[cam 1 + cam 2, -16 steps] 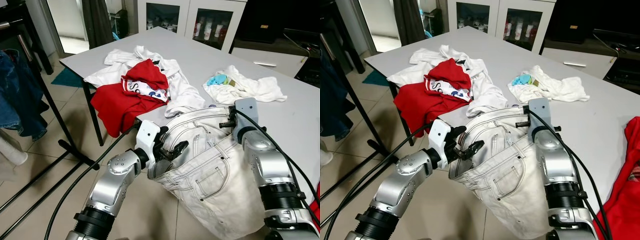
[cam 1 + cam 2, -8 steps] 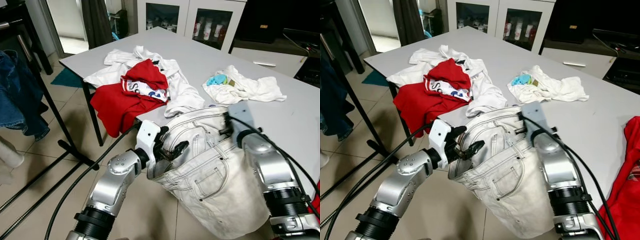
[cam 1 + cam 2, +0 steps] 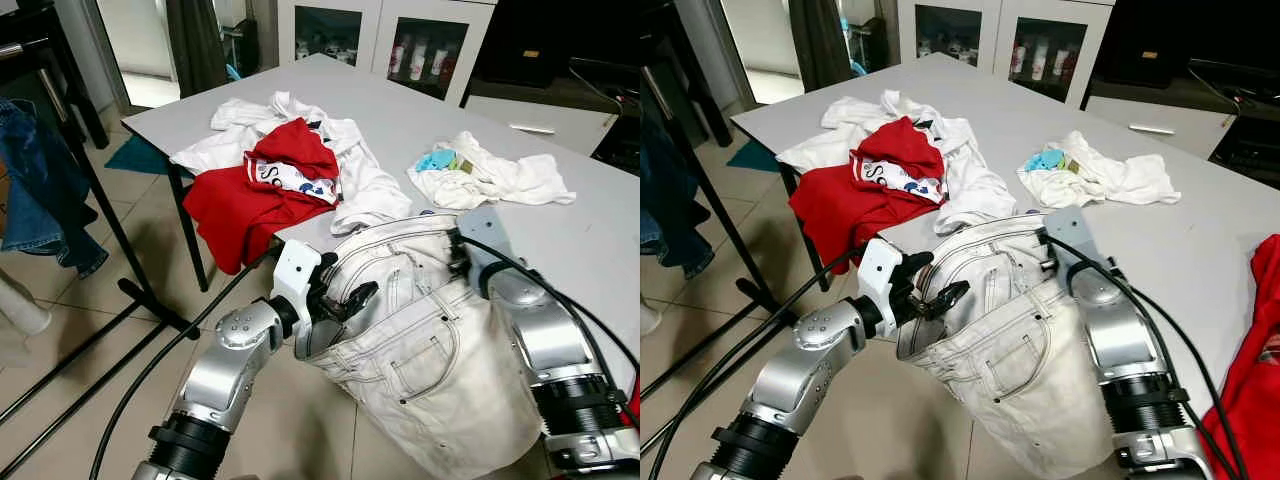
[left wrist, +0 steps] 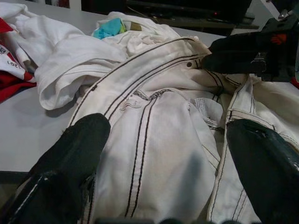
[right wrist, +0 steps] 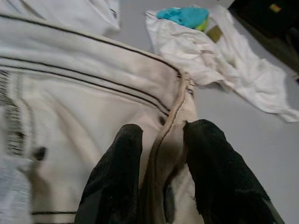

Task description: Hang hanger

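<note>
At about nine o'clock in my head view I see blue denim hanging from a dark rack over the tiled floor. On the grey table, up at eleven o'clock, a red garment lies on a heap of white clothes, its edge hanging over the table's near side. Just below centre my left gripper sits at the left side of the waistband of the white jeans; in the left wrist view its fingers stand wide apart with the waistband cloth spread between them, and I cannot tell whether they touch it. The jeans hang from the table's near edge down toward six o'clock. At about three o'clock of the waistband my right gripper is pinched narrow on the jeans' waistband edge, one finger on each side of the doubled seam. Past it, at one o'clock, a white cloth lies crumpled with a bit of turquoise fabric on it. Another red cloth drapes at the table's right edge, near four o'clock. I cannot make out a hanger anywhere.
</note>
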